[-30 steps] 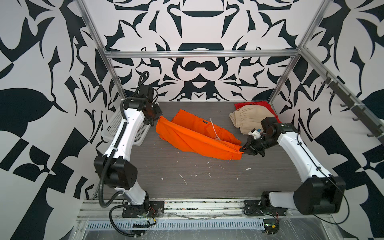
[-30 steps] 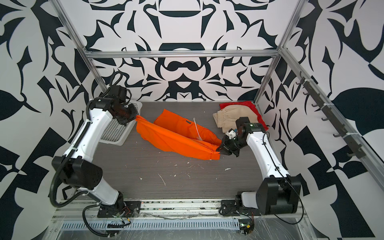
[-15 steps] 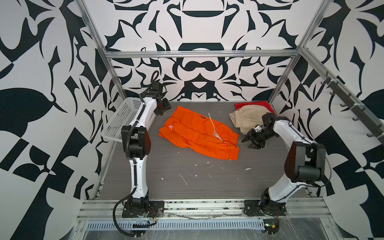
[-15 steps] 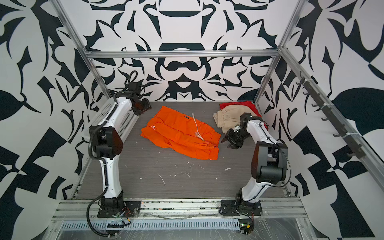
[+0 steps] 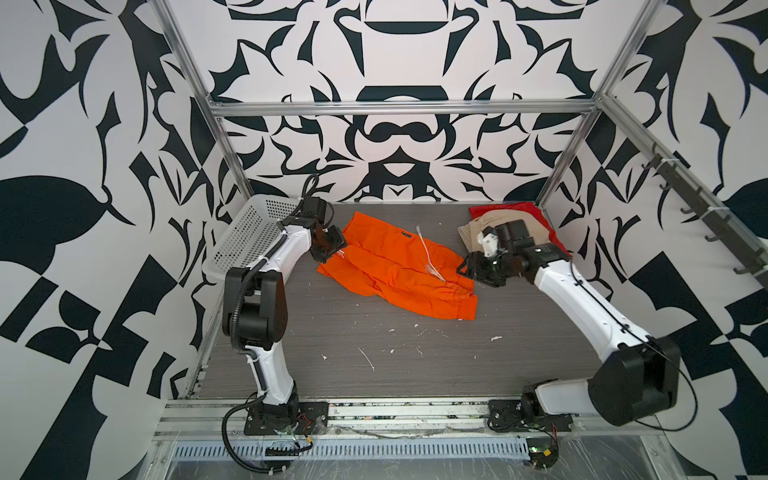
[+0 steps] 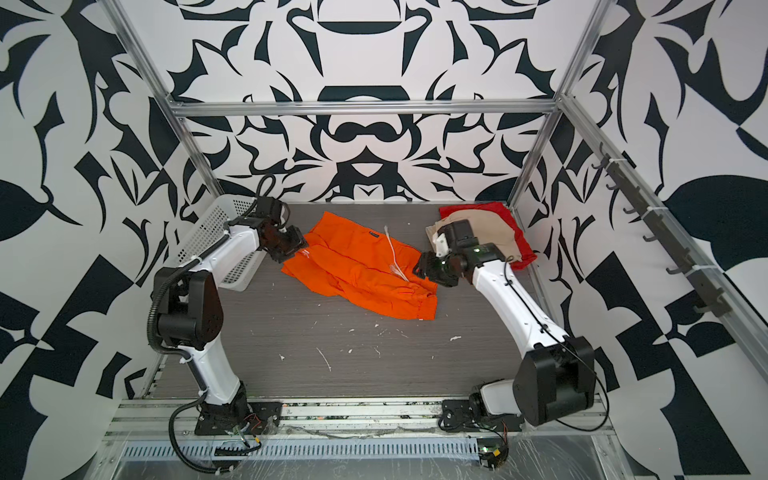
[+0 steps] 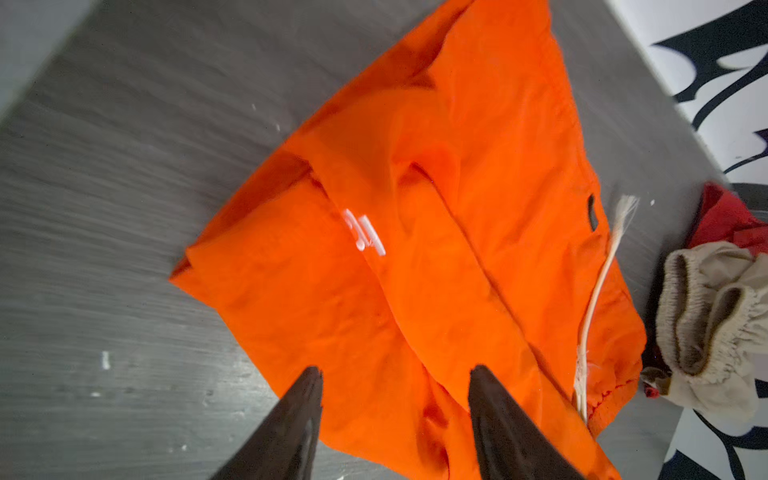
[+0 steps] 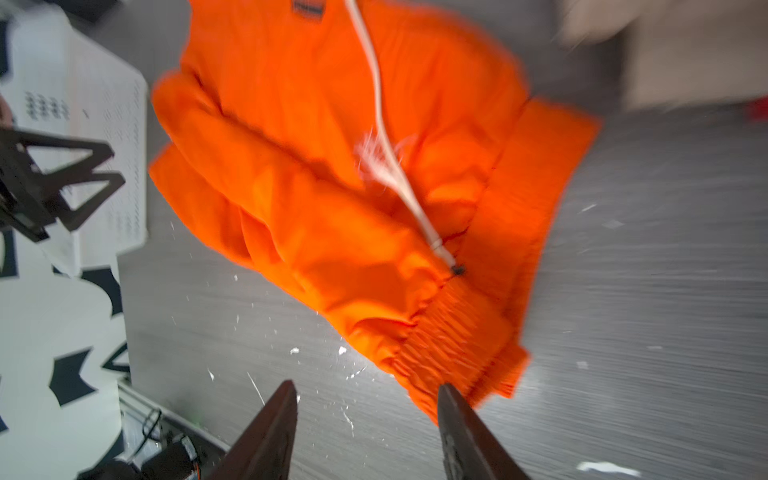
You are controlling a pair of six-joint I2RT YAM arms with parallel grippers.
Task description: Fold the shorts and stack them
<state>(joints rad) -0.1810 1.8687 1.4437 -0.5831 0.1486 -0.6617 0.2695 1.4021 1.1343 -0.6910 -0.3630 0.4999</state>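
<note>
While both pincers stand spread and hold nothing, the orange shorts [image 5: 395, 266] lie loose on the tabletop [image 5: 519, 332], towards the middle of its far edge. The left gripper [image 5: 330, 249] hangs over the leg end, near the white logo [image 7: 363, 235]. The right gripper [image 5: 467, 266] hangs just off the elastic waistband [image 8: 453, 332], jaws apart over bare tabletop.

Progress, as judged:
1. The beige shorts [image 5: 536, 226] rest on the red shorts [image 5: 532, 206] at the far right corner. This pile appears to be the stack. The beige pair looks bunched at the waist rather than flat.
2. The orange pair appears folded over once along its length, with ridges and an uneven hem. At least one further fold is likely left, then transfer onto the pile.

Surroundings and obstructions:
- The white drawstring [image 5: 426, 253] trails loose across the fabric and may catch in a fold.
- The right arm overlaps the near side of the pile in both top views. It must clear that side before placement.
- A white perforated basket [image 5: 245, 232] leans at the far left corner, beside the left arm.
- Scattered white flecks [image 5: 365, 357] dot the near half of the tabletop.
</note>
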